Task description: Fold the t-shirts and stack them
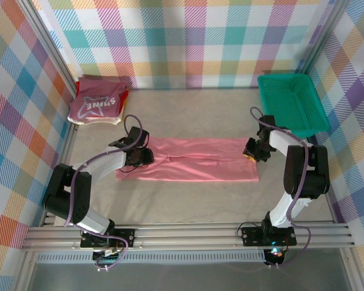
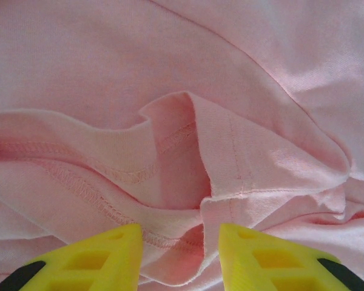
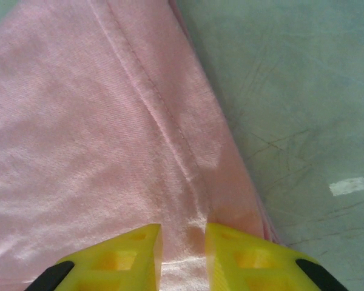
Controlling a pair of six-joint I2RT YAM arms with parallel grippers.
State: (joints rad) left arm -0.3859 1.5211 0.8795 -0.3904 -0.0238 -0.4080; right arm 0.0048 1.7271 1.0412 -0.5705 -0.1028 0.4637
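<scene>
Both end effectors down on the salmon-pink t-shirt, which lies folded into a long strip across the middle of the bench.

The left end effector stands apart at the shirt's left end, a rumpled hemmed fold lying in its gap. The right end effector sits at the shirt's right edge with only a narrow gap and cloth between its fingers; I cannot tell whether it pinches. The dark pink lettered t-shirt tops a folded pile in the far left corner.
</scene>
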